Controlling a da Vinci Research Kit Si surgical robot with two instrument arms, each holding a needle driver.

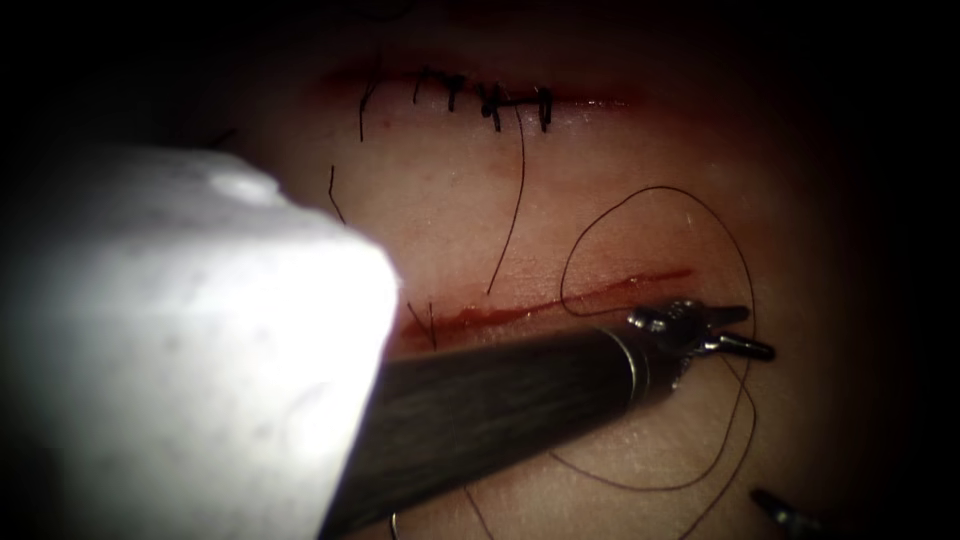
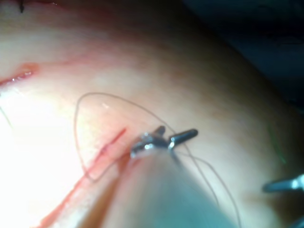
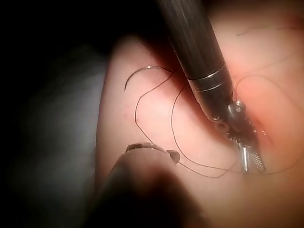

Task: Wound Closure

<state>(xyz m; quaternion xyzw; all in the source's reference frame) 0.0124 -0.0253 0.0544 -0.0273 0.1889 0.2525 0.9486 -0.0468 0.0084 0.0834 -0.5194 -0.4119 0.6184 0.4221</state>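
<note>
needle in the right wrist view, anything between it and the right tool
Nothing solid. The needle lies loose on the tissue; only a slack strand of thread crosses the bare stretch between it and the right tool. The left tool, jaws open, holds nothing.

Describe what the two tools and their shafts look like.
The left tool has small silvery metal jaws on a wristed joint, a bright metal collar, and a long dark, finely ribbed shaft. The right tool shows as a small grey metal tip.

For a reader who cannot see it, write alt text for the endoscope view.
The left gripper, jaws open and holding nothing, hovers at the right end of an open cut in the tissue. Loose thread loops around it, and a stitched cut lies beyond.
</note>
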